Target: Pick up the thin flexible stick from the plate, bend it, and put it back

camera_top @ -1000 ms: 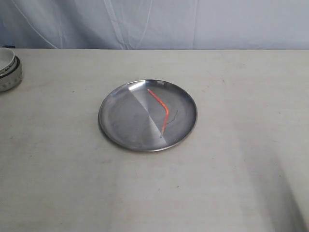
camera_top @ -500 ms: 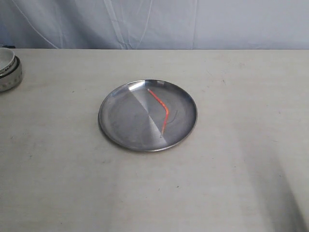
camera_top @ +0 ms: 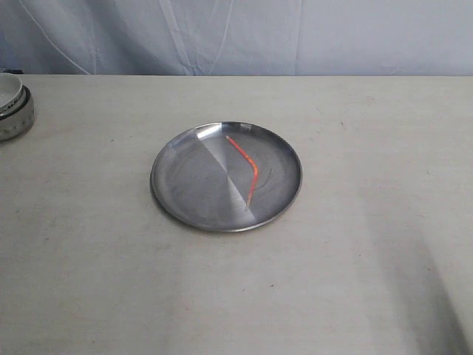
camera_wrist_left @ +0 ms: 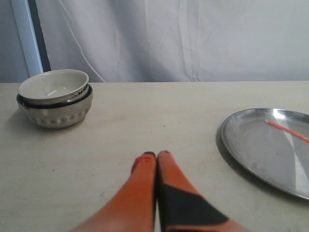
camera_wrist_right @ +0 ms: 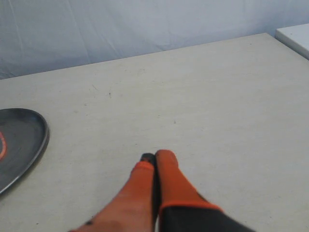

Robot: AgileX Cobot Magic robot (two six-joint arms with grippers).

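The thin red-orange stick (camera_top: 245, 164) lies bent at an angle on the right half of the round silver plate (camera_top: 185, 185) in the middle of the table. In the left wrist view one end of the stick (camera_wrist_left: 287, 130) shows on the plate (camera_wrist_left: 251, 145). A sliver of the stick (camera_wrist_right: 2, 144) and the plate's rim (camera_wrist_right: 41, 140) appear in the right wrist view. My left gripper (camera_wrist_left: 157, 154) is shut and empty over bare table, well short of the plate. My right gripper (camera_wrist_right: 155, 157) is shut and empty too, apart from the plate. Neither arm shows in the exterior view.
A small white bowl nested in a patterned one (camera_top: 13, 107) stands at the far left table edge, also seen as the bowl stack (camera_wrist_left: 54, 96) in the left wrist view. A white cloth backdrop hangs behind the table. A white block's corner (camera_wrist_right: 295, 36) sits beyond the right side.
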